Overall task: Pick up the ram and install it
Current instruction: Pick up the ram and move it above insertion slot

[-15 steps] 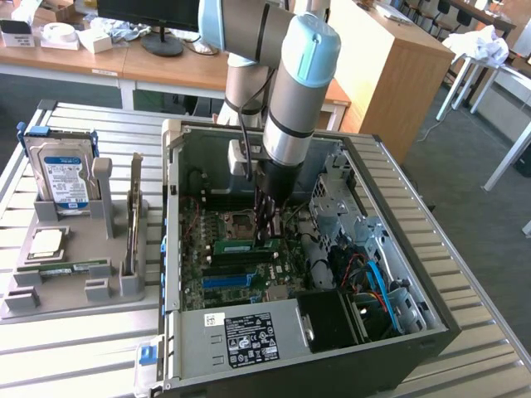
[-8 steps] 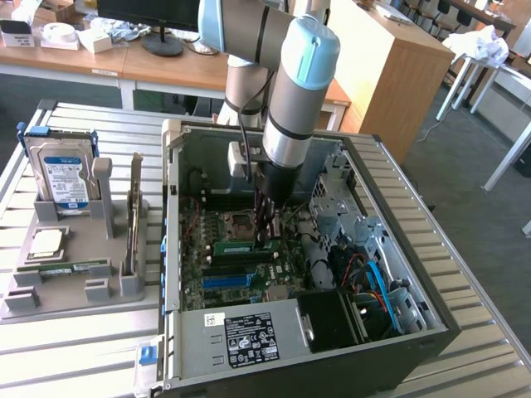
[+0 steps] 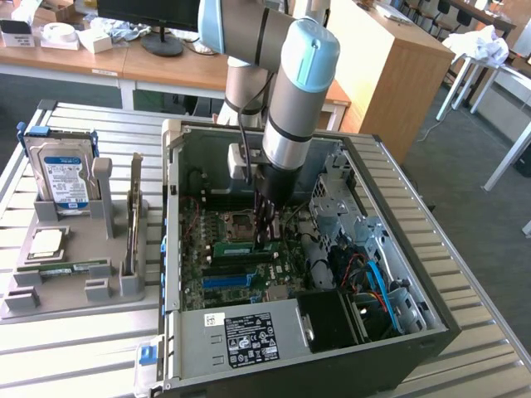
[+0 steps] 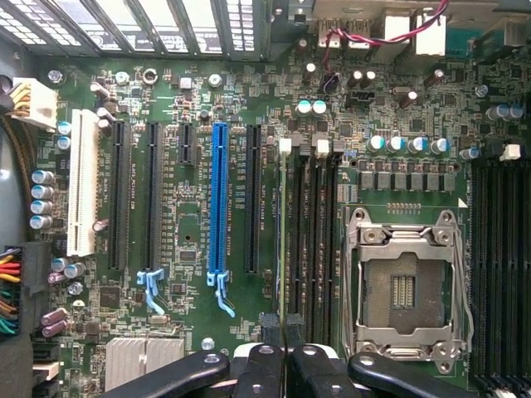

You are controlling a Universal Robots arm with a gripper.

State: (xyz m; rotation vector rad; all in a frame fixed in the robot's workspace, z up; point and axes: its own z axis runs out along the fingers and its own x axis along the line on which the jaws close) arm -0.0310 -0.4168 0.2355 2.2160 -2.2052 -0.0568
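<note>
Exterior, gripper: the gripper is down inside the open PC case, tips at the motherboard.
Exterior, ram: the ram stands on edge along a memory slot, right under the tips.
Exterior, around: a hard drive and a CPU sit in a holder on the desk, well apart.
Wrist, fingers: the fingers are narrow, pinching the ram, which is seen edge-on.
Wrist, progress: pickup looks done. The ram sits in the slot just beside the black expansion slot. Fully clicked in? Can't tell.
Wrist, in the way: the blue slot and the empty CPU socket are near, but neither looks to be blocking.
</note>
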